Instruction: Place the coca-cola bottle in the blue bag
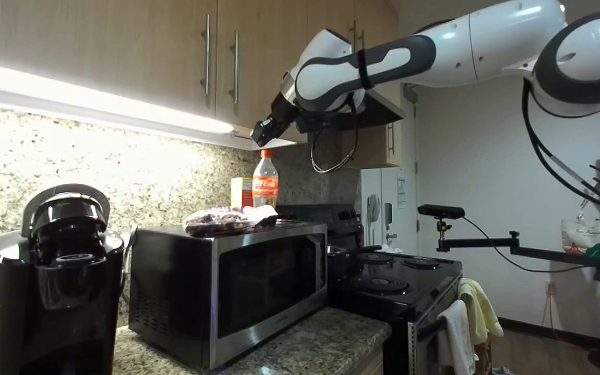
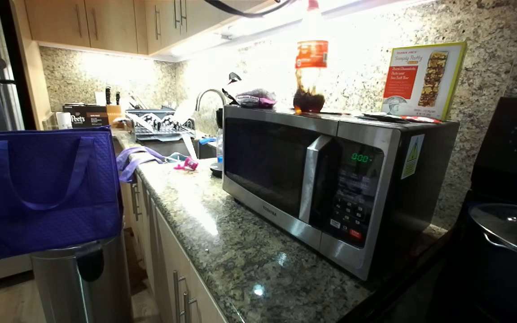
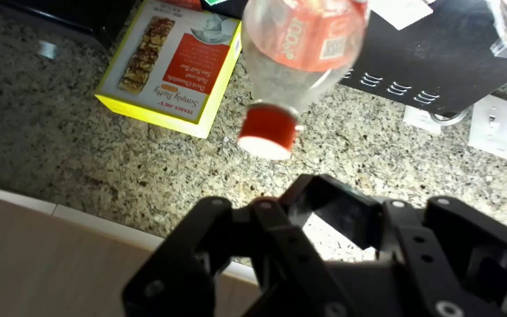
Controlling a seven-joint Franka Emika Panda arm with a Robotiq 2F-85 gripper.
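Note:
The coca-cola bottle [image 1: 265, 185] has a red label and red cap and stands upright on the microwave. It also shows in an exterior view [image 2: 311, 58] and in the wrist view [image 3: 302, 53], where its cap points toward the gripper. My gripper [image 1: 259, 136] is just above the cap, apart from it. In the wrist view the gripper [image 3: 314, 179] has its fingertips together with nothing between them. The blue bag [image 2: 56, 224] has handles and sits above a metal bin. Its opening's inside is hidden, and the gripper is out of frame there.
The microwave [image 2: 267, 161] bears a snack-bar box [image 2: 422, 80] beside the bottle and a food packet [image 1: 222, 219]. Upper cabinets [image 1: 123, 52] hang close to the arm. A coffee maker [image 1: 60, 281] and a stove [image 1: 394, 271] flank the microwave. The metal bin [image 2: 79, 282] stands beside the counter.

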